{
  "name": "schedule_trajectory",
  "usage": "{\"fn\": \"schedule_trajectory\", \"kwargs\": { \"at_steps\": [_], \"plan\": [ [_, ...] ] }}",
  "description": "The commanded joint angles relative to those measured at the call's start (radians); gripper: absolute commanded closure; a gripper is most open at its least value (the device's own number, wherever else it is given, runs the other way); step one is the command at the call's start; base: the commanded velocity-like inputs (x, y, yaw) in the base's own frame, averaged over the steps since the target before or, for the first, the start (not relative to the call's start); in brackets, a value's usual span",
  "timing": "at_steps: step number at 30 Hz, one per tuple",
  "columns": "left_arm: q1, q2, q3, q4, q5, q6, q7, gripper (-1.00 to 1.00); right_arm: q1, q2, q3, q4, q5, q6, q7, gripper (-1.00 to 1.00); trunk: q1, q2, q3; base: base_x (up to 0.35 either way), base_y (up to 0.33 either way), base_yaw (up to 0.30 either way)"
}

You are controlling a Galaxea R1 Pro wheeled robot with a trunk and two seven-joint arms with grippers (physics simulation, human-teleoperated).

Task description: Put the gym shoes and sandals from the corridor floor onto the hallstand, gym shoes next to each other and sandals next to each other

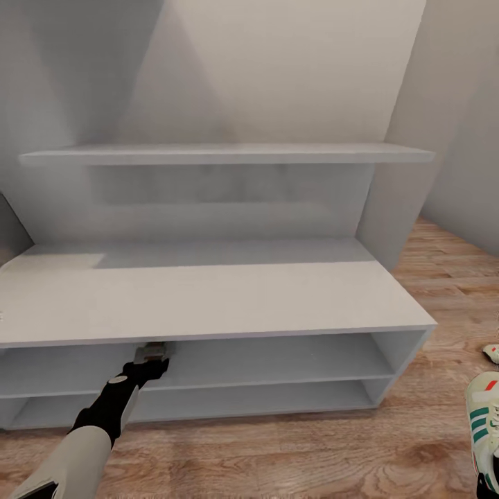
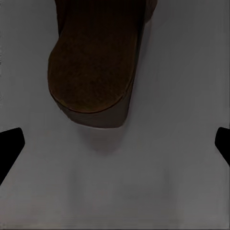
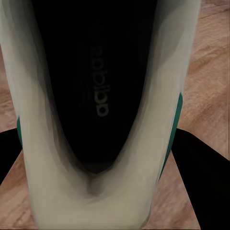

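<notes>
We see our left pincer (image 1: 154, 352) spread wide short of a brown sandal (image 2: 93, 62). Our right pincer (image 3: 98, 158) holds a white gym shoe (image 3: 96, 96) reading "adidas".

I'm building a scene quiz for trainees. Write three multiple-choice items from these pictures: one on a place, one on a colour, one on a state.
1. Where at the hallstand is the left gripper?
A. Above the flat top
B. Inside the upper shelf tier
C. Inside the lower shelf tier

2. What colour are the side stripes on the gym shoe at the head view's right edge?
A. Green
B. Blue
C. Black

3. How does the left gripper stand to the sandal?
A. Shut on its strap
B. Shut on its sole
C. Open, with the sandal lying clear of the fingertips

Answers:
1: B, since the head view shows the arm reaching in just under the top.
2: A, since green bands cross its white side.
3: C, since the left wrist view shows the fingertips wide apart and the sandal ahead of them.
</notes>
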Motion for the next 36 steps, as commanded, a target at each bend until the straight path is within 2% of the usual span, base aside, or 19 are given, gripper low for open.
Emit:
{"fn": "schedule_trajectory", "kwargs": {
  "at_steps": [1, 26, 30, 31, 32, 36],
  "plan": [
    [0.000, -0.001, 0.008, -0.002, -0.010, 0.004, -0.009, -1.00, 0.000, 0.000, 0.005, 0.000, -0.005, -0.003, -0.002, 1.00, -0.001, 0.000, -0.001, -0.221, 0.000, 0.000],
    [0.011, 0.000, 0.007, 0.001, -0.009, -0.006, -0.017, -1.00, 0.000, 0.004, 0.006, 0.002, -0.005, -0.002, -0.002, 1.00, -0.001, 0.000, -0.001, -0.317, 0.013, 0.000],
    [0.071, 0.003, 0.008, 0.001, 0.006, -0.029, -0.025, -1.00, 0.000, 0.007, 0.008, 0.002, -0.004, -0.002, -0.002, 1.00, -0.001, 0.000, -0.001, -0.332, 0.109, 0.000],
    [0.091, 0.005, 0.008, 0.001, 0.018, -0.048, -0.027, -1.00, 0.000, 0.008, 0.008, 0.002, -0.004, -0.002, -0.001, 1.00, -0.001, 0.000, -0.001, -0.331, 0.123, 0.000],
    [0.133, 0.010, 0.008, 0.002, 0.041, -0.098, -0.030, -1.00, 0.000, 0.009, 0.008, 0.002, -0.003, -0.002, 0.000, 1.00, -0.001, 0.000, -0.001, -0.303, 0.126, 0.000],
    [0.208, 0.023, 0.007, 0.008, 0.065, -0.189, -0.035, -1.00, 0.000, 0.011, 0.009, 0.003, 0.000, -0.002, 0.002, 1.00, -0.001, 0.000, -0.001, -0.187, 0.089, 0.000]
  ]
}}
